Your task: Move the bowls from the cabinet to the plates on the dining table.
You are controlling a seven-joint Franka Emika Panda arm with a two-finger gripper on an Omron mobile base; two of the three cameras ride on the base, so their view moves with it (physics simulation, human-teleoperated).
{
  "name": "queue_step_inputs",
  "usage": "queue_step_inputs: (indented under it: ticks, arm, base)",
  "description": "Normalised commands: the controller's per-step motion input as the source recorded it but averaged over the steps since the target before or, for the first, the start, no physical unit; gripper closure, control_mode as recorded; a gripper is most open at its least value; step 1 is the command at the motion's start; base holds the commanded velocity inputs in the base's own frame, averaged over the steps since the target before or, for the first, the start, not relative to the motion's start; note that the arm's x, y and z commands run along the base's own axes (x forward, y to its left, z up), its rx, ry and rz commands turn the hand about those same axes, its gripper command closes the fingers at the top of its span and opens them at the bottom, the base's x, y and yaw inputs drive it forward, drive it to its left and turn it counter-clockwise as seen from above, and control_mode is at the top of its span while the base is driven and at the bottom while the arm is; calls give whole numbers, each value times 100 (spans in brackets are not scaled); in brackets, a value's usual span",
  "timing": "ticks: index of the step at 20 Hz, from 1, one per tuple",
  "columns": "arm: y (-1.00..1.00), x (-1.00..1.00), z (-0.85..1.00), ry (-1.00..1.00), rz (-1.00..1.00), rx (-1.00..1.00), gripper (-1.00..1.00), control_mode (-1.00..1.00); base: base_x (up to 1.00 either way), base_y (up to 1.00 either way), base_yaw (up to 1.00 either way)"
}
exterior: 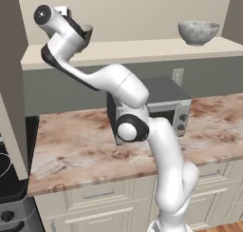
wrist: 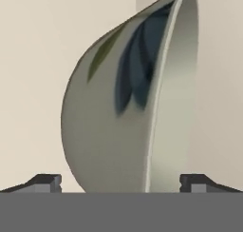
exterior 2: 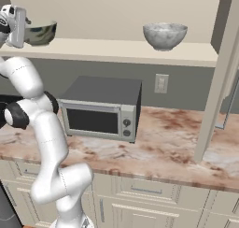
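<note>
Right now the end effector (wrist: 121, 182) is up at the cabinet shelf (exterior 2: 116, 50) with its fingers spread wide and nothing gripped, and the near bowl (wrist: 128, 98) sits dead ahead between the two fingertips (wrist: 47, 182), seen side-on so its rim lies across the hand's approach. To my eye a short push forward would bracket it. Further along the same shelf, well apart, stands the second bowl (exterior 2: 164, 35).
</note>
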Motion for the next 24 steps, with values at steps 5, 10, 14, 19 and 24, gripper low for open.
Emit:
queue_step_inputs:
  ticks: [5,10,14,19,24]
  arm:
    - [0,17,-23,0,2,12,-100,-100]
    - [0,2,-47,2,4,14,-100,-100]
    - [7,-1,-70,0,6,13,-100,-100]
    - [9,0,-63,0,6,10,-100,-100]
    - [2,0,-19,0,4,3,-100,-100]
  base:
    - [0,0,0]
    - [0,0,0]
    - [0,0,0]
    - [0,0,0]
    - [0,0,0]
